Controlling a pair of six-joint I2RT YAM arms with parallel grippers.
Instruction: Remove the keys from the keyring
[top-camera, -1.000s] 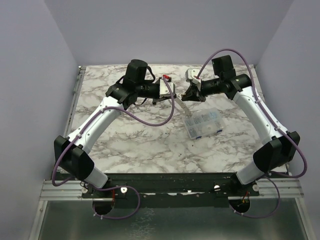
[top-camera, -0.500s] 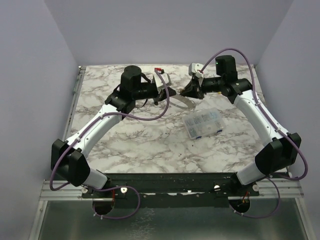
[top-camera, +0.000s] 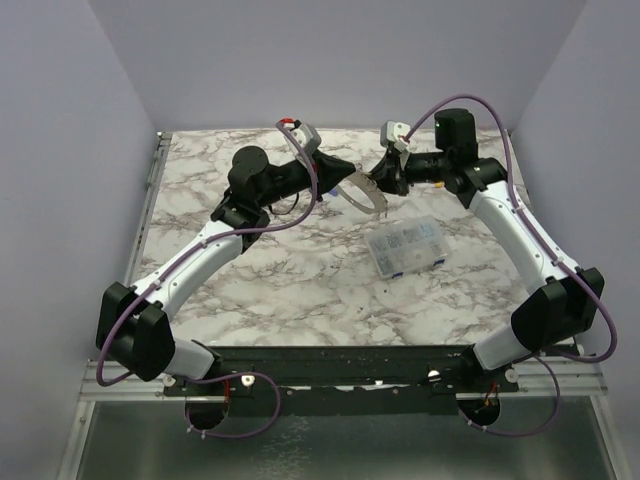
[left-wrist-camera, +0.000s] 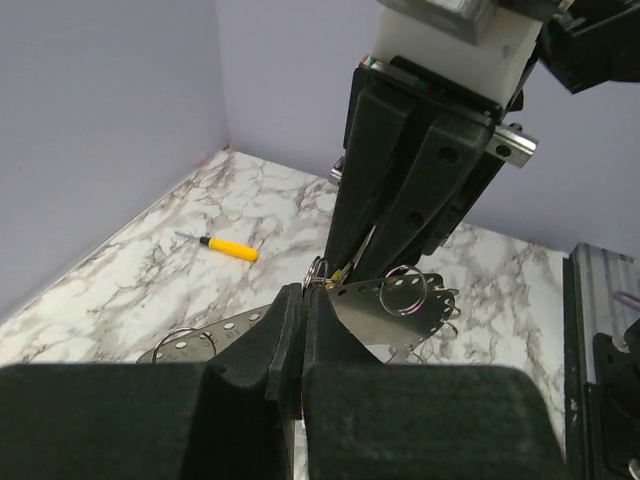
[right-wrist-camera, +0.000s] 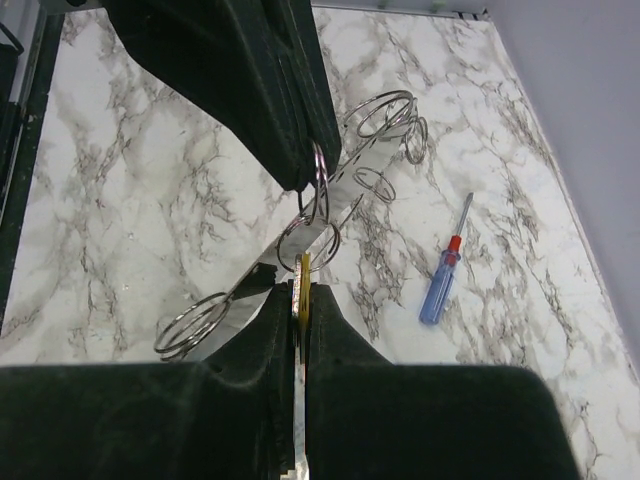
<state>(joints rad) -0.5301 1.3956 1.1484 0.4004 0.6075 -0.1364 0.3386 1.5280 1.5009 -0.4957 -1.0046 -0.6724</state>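
From above, the left arm (top-camera: 200, 250) stretches from its base at the near left diagonally across the white-and-grey marble table (top-camera: 280, 280). Its wrist is rolled, with the left gripper (top-camera: 340, 172) pointing right. The right arm (top-camera: 520, 230) rises along the right side, bends at the far edge and turns back toward the middle, and the right gripper (top-camera: 378, 180) points left and downward. Between the two tips, held above the table, is the wide grey metal band of the keyring (top-camera: 365, 197). A clear plastic compartment box (top-camera: 405, 247) lies on the table just in front of it.

In the left wrist view, the left gripper's black fingers (left-wrist-camera: 285, 335) are pressed together on a small wire ring at the edge of the keyring's perforated band. Small wire rings (left-wrist-camera: 403, 290) hang from the band. The right gripper reaches down steeply from above, and its tips meet the band close beside the left gripper's. A hint of yellow shows there, too small to identify. A yellow-handled screwdriver (left-wrist-camera: 228, 247) lies far off on the marble.

In the right wrist view, the right gripper is clenched on a small, thin yellow-tan key (right-wrist-camera: 303, 275) seen edge-on, which touches a wire ring on the band. The left gripper's fingers grip a small wire ring on the band from above. A slim blue-and-red screwdriver (right-wrist-camera: 445, 275) lies to the right.
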